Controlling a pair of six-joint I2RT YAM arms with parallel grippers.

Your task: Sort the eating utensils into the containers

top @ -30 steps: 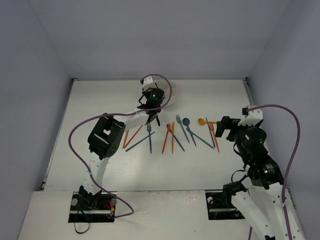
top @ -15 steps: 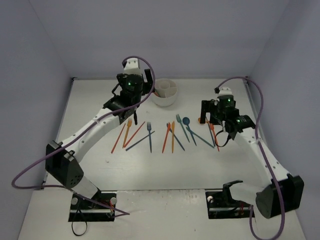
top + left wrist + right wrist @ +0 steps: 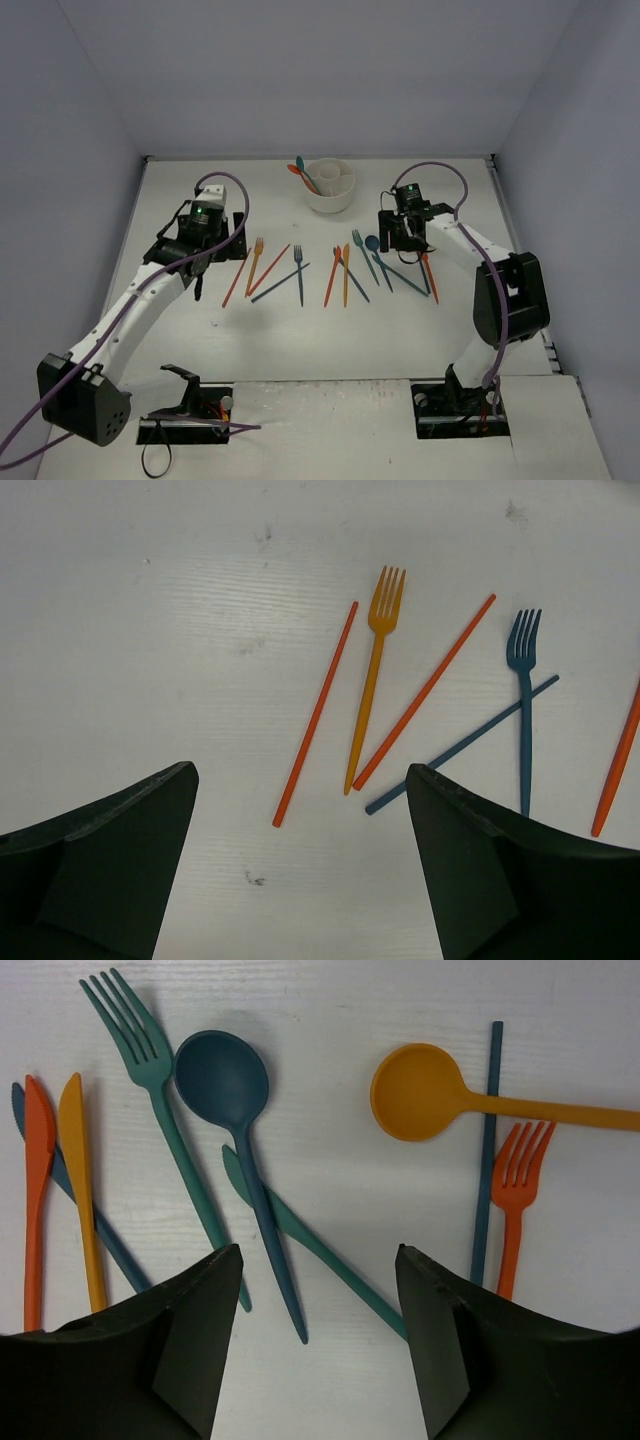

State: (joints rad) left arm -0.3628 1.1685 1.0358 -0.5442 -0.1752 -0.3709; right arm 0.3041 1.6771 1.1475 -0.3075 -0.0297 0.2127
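Because the dark blue spoon [image 3: 222, 1075] crosses a teal knife [image 3: 312, 1247] mid-bench, well short of the white cup [image 3: 330, 186] at the far edge, the right gripper [image 3: 318, 1256], spread and empty like the left gripper [image 3: 300, 775], could pinch both together.

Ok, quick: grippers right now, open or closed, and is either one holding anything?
Left gripper: open, holding nothing.
Right gripper: open, holding nothing.

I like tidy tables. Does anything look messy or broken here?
Nothing looks broken or spilled. It is just jumbled: the dark blue spoon lies across a teal knife, and two utensils lean out over the white cup.
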